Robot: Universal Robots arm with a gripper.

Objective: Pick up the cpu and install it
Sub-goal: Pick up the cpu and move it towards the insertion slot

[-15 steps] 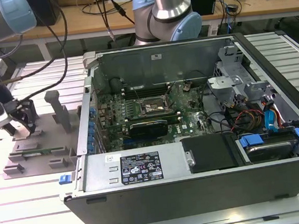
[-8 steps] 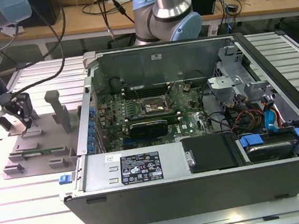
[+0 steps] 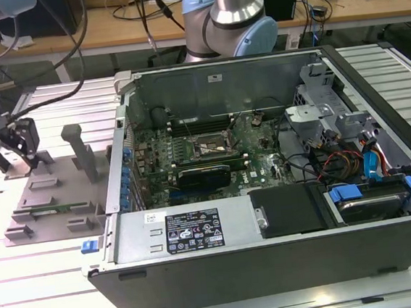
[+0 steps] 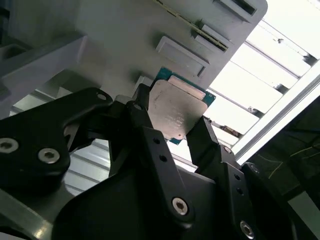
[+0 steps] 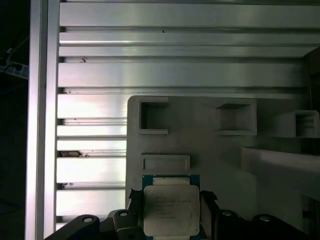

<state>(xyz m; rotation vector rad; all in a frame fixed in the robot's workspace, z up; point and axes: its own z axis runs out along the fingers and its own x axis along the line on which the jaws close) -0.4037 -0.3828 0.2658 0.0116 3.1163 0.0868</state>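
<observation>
The black two-finger gripper (image 5: 171, 197) is holding the cpu (image 5: 171, 212), a small flat square chip with a dull silver metal top and a green border. In both wrist views its black fingers (image 4: 141, 117) are bearing against two opposite edges of the chip, with the opening no wider than the chip itself. The cpu is lying level between the jaws at the grey plastic fixture tray (image 5: 200, 150), just beside a shallow rectangular recess; it is already clear of the tray surface. The tray is resting on the ribbed aluminium table (image 5: 150, 75). In the exterior view the tray's upright posts (image 3: 81, 148) are standing near the gripper, and the open dark-grey computer case (image 3: 274, 264) is lying well apart, toward the exterior view's right, with the dark square motherboard socket (image 3: 206, 148) inside it standing vacant. By judgement, the pick-up step is in hand and installation is not yet begun. The move ahead is calling for a firm, level grip, clearance over the posts and the case wall, and square alignment with the socket.
</observation>
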